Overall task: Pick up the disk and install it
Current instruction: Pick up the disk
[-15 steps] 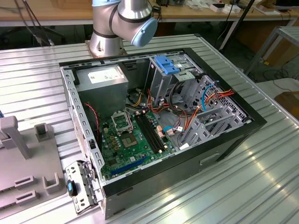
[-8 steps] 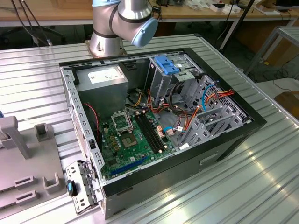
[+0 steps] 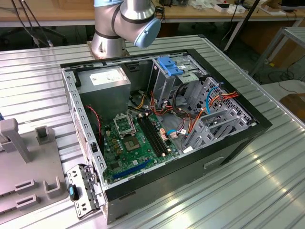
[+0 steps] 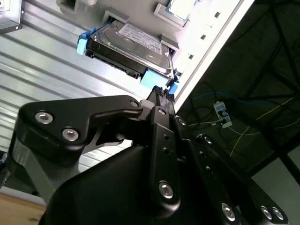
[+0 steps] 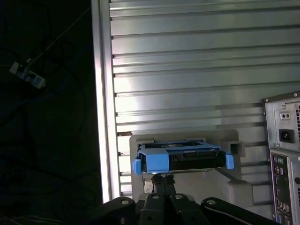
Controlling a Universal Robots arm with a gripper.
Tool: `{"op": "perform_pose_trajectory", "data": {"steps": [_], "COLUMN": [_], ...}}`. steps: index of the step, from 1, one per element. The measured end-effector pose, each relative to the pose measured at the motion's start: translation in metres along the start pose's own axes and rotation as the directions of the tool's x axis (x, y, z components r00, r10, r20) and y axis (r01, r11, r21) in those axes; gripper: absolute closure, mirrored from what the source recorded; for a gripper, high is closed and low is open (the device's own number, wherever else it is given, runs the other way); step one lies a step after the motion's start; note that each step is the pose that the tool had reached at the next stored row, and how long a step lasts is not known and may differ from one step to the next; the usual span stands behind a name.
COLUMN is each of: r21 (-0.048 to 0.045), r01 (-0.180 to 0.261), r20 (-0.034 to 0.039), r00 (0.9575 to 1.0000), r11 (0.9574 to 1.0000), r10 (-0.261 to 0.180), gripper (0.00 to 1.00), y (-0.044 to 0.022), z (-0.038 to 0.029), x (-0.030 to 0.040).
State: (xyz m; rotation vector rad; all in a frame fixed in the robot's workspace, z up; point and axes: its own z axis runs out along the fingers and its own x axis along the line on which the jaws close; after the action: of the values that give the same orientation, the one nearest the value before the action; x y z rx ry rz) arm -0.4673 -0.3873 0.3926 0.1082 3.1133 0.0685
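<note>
Our end effector (image 4: pixel 162 95) has its jaws drawn nearly together, tips right at the blue rail (image 4: pixel 157 79) of the disk (image 4: pixel 136 40). We cannot tell whether they pinch it. The disk lies, label showing, in a grey holder (image 5: pixel 232 190) on the worktop (image 5: pixel 187 70), outside the case (image 3: pixel 200 179). We judge a hold on that edge alone risky, as the disk could tilt, bind in the holder, or slip free.

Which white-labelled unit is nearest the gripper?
The hard drive with blue rails, in a grey holder just ahead of the gripper; the other, the grey power supply, sits inside the open computer case.
</note>
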Motion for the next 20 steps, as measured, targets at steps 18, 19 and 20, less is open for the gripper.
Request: {"op": "perform_pose_trajectory", "data": {"steps": [18, 19, 20], "r21": [-0.0139, -0.0148, -0.0153], "r01": [0.411, 0.43, 0.441], "r20": [-0.0163, -0.0168, -0.0173], "r00": [0.9113, 0.9027, 0.8973], "r11": [0.9114, 0.9028, 0.8974], "r10": [-0.411, -0.43, -0.441], "gripper": [0.89, 0.89, 0.89], "y": [-0.0001, -0.0001, -0.0001], "z": [0.0, 0.0001, 0.0], "x": [0.0011, 0.0011, 0.001]}}
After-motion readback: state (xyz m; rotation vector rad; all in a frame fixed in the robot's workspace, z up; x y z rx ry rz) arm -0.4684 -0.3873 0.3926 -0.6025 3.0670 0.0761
